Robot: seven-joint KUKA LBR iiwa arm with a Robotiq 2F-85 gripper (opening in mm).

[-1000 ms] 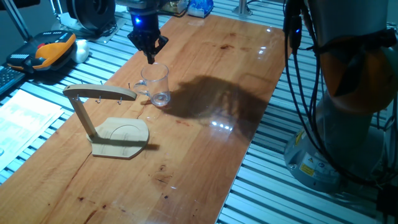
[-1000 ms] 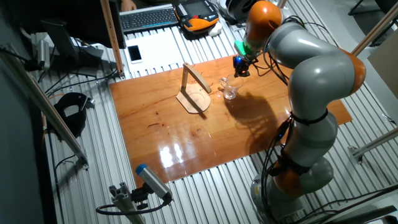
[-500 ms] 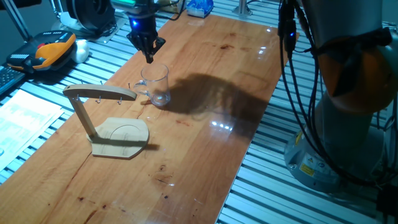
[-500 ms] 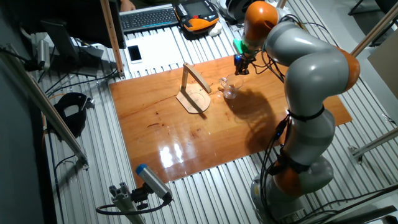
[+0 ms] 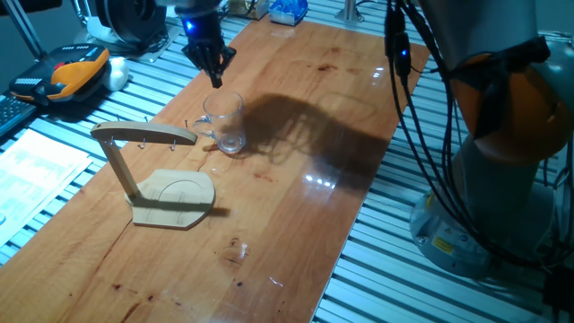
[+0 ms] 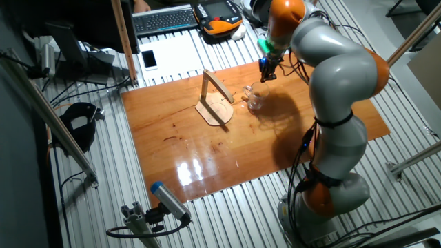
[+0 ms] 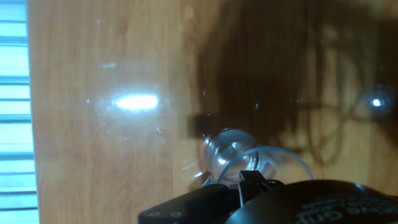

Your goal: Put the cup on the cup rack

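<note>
The cup [image 5: 226, 121], a clear glass mug, stands upright on the wooden table [image 5: 305, 117], its handle toward the cup rack. The cup rack [image 5: 143, 135] is a light wooden stand with a flat base [image 5: 175, 197], just left of and in front of the cup. My gripper [image 5: 215, 81] hangs just above the cup's far rim, fingertips together, holding nothing. In the other fixed view the gripper [image 6: 265, 74] is above the cup [image 6: 255, 98], beside the rack [image 6: 215, 96]. The hand view shows the cup [image 7: 249, 158] from above, close under the fingers [image 7: 249, 180].
An orange and black pendant [image 5: 67, 76] and a keyboard lie on the slatted bench left of the table. The arm's base and cables [image 5: 502, 179] stand at the right. A blue object [image 5: 289, 9] sits at the table's far end.
My gripper has barely moved above the cup. The arm and its shadow have swung left. The cup and the rack have not moved.
</note>
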